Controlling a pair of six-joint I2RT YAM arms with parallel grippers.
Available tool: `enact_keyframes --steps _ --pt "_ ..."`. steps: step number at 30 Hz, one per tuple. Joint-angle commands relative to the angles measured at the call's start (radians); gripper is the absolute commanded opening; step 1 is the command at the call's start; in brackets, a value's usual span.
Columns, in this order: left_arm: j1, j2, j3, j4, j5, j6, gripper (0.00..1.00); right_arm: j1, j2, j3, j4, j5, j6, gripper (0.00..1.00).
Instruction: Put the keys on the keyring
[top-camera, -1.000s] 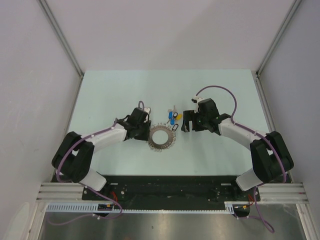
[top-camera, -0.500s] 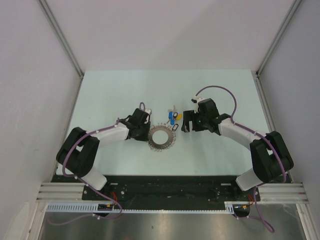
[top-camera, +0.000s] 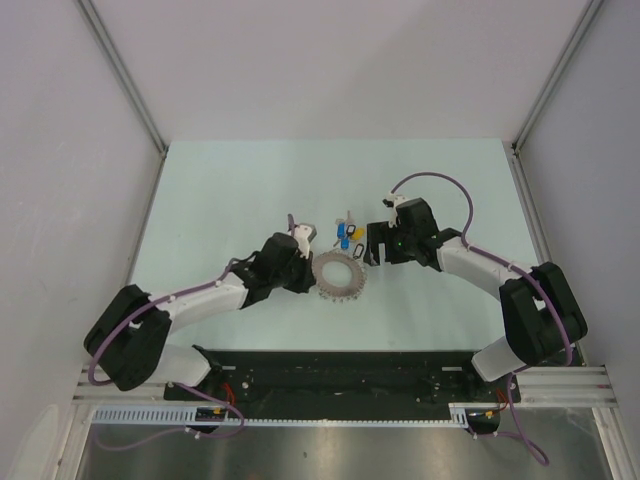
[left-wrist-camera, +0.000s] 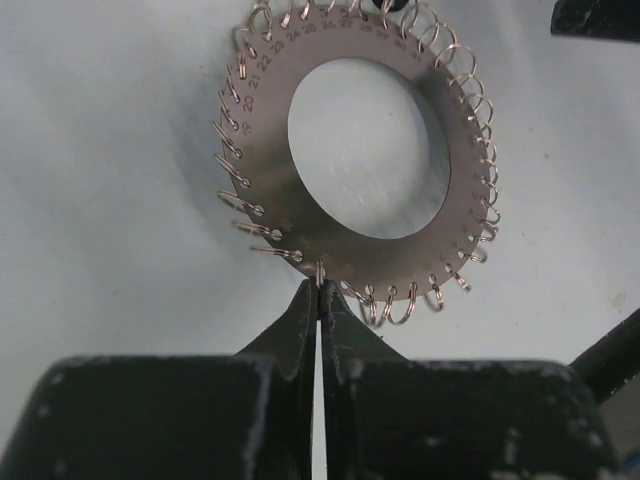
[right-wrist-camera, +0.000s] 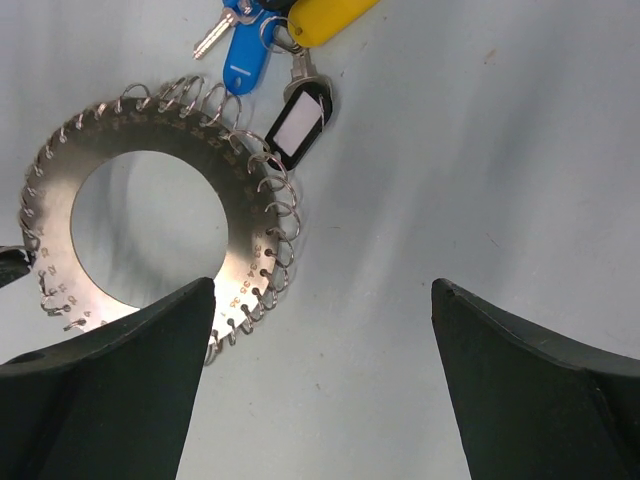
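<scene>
From above, the keyring (top-camera: 338, 276) sits near the middle of the pale table (top-camera: 230, 190), with bare surface open toward the far edge and out to both side walls. The left gripper (top-camera: 313, 266) meets the ring's left rim. The keys (top-camera: 347, 235) lie just beyond its far rim, and the right gripper (top-camera: 372, 245) stands close on their right. The ring looks tipped rather than flat, though we cannot say for certain.

At the left wrist, we see the left gripper (left-wrist-camera: 319, 290) pinched tight on one small wire loop at the near edge of the keyring (left-wrist-camera: 262, 160). The jaws are pressed together with the loop between them. The disc is round, with no long axis. Its open centre faces the camera, and numbered wire loops fringe its rim.

At the right wrist, the right gripper (right-wrist-camera: 320, 290) stands with its jaws spread wide, holding nothing. Bare table lies between the fingers and off to the right. The keyring (right-wrist-camera: 245, 250) sits at the left, partly behind the left finger. The keys (right-wrist-camera: 280, 40) trail in from the top edge. The long side of the black-rimmed tag (right-wrist-camera: 298, 125) slants down-left, and its lower end touches the ring's looped rim.
</scene>
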Motion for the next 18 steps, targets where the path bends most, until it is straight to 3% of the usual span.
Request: enact_keyframes --steps 1,6,10,15,18 --pt "0.002 -0.024 -0.040 0.107 -0.090 -0.044 0.01 0.001 -0.015 -0.004 0.029 0.022 -0.014 0.93" --pt "0.000 0.005 -0.077 0.099 -0.112 -0.127 0.07 0.001 -0.026 -0.011 0.040 0.019 -0.019 0.93" --pt "0.002 -0.022 -0.090 0.056 -0.141 -0.145 0.27 -0.001 -0.027 -0.014 0.041 0.011 -0.020 0.93" --pt "0.000 -0.111 -0.057 -0.060 -0.198 -0.124 0.43 -0.001 -0.033 -0.014 0.043 0.008 -0.022 0.93" --pt "0.002 -0.105 -0.008 -0.141 -0.222 -0.095 0.45 -0.001 -0.033 -0.014 0.044 0.005 -0.022 0.93"
